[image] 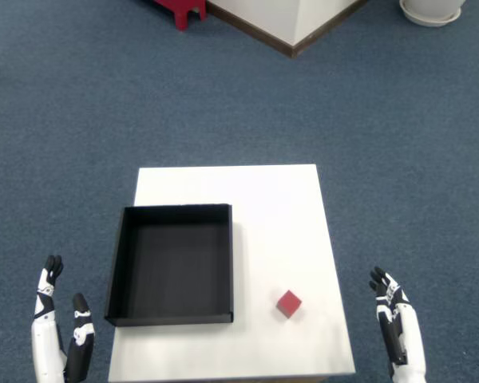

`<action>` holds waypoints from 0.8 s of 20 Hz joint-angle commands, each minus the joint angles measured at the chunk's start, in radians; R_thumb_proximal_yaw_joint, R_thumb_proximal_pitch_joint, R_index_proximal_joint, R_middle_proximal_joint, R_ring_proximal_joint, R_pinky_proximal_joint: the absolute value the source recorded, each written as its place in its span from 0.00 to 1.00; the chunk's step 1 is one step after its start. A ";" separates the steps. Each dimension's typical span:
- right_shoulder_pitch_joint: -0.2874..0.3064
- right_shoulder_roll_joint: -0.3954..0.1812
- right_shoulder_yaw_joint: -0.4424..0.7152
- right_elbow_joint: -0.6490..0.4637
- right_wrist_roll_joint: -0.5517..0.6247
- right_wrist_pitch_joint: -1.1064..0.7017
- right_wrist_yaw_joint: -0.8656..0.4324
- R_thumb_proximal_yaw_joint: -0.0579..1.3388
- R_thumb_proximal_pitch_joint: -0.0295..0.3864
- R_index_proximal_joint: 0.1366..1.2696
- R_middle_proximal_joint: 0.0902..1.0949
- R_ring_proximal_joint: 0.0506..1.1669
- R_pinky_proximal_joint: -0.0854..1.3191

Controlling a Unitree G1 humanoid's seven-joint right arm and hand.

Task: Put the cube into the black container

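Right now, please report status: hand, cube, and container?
Right hand open, beside the table, holding nothing. Red cube on white table, right of black container. Nothing between cube and container.

- White table [263, 199]: square top, centred in the near half of the scene, near edge cut by the bottom of the view.
- Blue carpet [80, 120]: covers the floor on all sides of the table, short even pile.
- Red object [180, 9]: far left of centre, at the top edge; only its lower part and legs show, standing on the carpet. Type cannot be told.
- White wall corner [291, 16]: far centre, juts toward the table; dark brown baseboard [291, 49] runs along its foot.
- Pale round base [431, 11]: far right, top edge, partly cut off, resting on the carpet.
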 commanded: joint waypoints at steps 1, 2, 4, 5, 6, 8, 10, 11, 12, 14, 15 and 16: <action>-0.020 -0.019 -0.009 -0.002 -0.006 -0.032 -0.011 0.03 0.71 0.10 0.14 0.21 0.13; -0.018 -0.019 -0.008 -0.002 -0.008 -0.036 -0.013 0.02 0.71 0.09 0.14 0.21 0.13; -0.020 -0.020 -0.005 -0.002 -0.013 -0.049 -0.016 0.03 0.72 0.09 0.14 0.21 0.13; -0.020 -0.020 -0.005 -0.002 -0.015 -0.053 -0.018 0.03 0.72 0.09 0.14 0.21 0.13; -0.021 -0.020 -0.005 -0.001 -0.016 -0.055 -0.019 0.03 0.72 0.09 0.14 0.21 0.13; -0.019 -0.020 -0.004 0.001 -0.018 -0.053 -0.023 0.03 0.73 0.09 0.14 0.21 0.13; -0.019 -0.019 -0.004 0.001 -0.019 -0.046 -0.027 0.03 0.73 0.09 0.14 0.20 0.13; -0.019 -0.019 -0.004 0.002 -0.020 -0.046 -0.029 0.03 0.73 0.09 0.14 0.20 0.13; -0.016 -0.019 -0.003 0.003 -0.022 -0.046 -0.032 0.03 0.74 0.09 0.14 0.20 0.13; -0.016 -0.019 0.001 0.006 -0.028 -0.045 -0.036 0.03 0.75 0.09 0.14 0.20 0.12; -0.017 -0.018 0.003 0.008 -0.031 -0.044 -0.038 0.03 0.77 0.09 0.14 0.20 0.12; -0.017 -0.013 0.011 0.014 -0.040 -0.045 -0.047 0.03 0.80 0.08 0.13 0.20 0.12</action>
